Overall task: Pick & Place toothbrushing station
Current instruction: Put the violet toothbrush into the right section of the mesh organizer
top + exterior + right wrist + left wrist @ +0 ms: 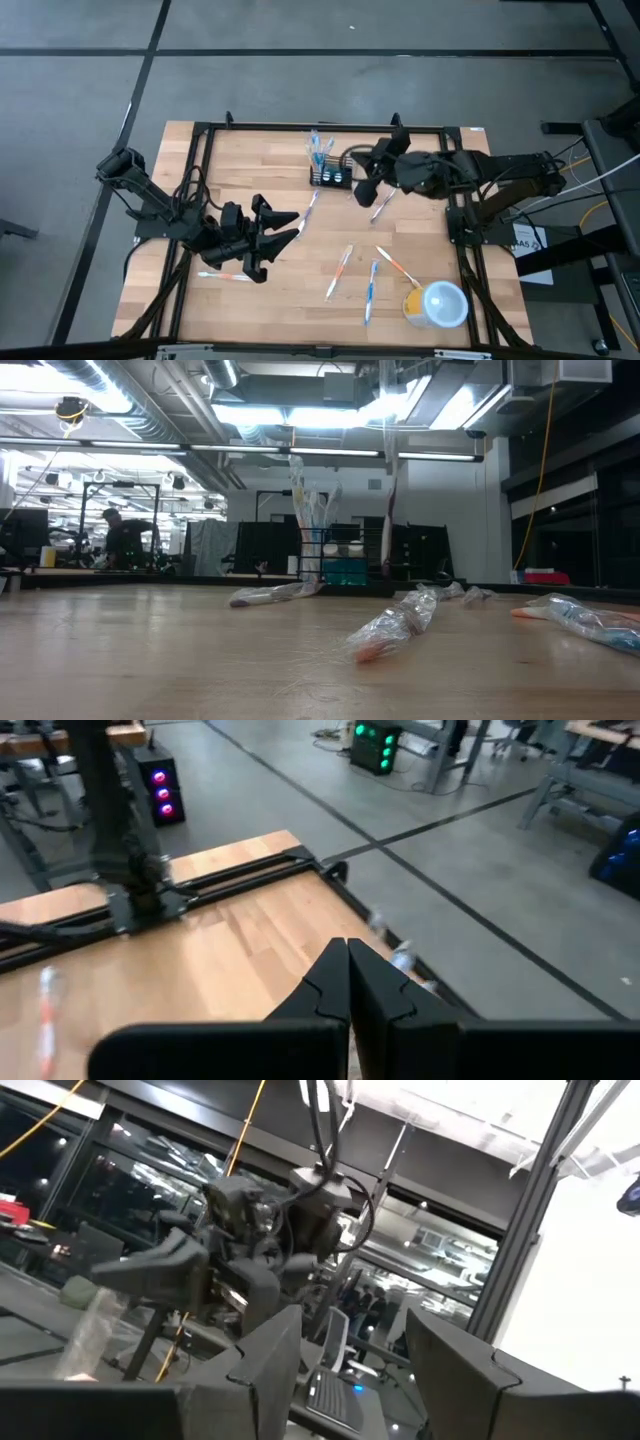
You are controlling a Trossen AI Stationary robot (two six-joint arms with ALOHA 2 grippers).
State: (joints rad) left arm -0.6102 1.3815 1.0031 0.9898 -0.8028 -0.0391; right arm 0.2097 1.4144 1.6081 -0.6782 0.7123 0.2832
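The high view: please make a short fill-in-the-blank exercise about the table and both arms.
1. The black mesh holder stands near the table's ___ edge.
2. The right gripper has its fingers ___.
3. The yellow cup lies nearest the ___ arm's side.
4. The left gripper has its fingers ___.

Missing words: far; shut; right; open

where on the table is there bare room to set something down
Bare wood along the far edge left of the mesh holder, and at the front between the left gripper and the wrapped toothbrushes. Crowded near the yellow cup.
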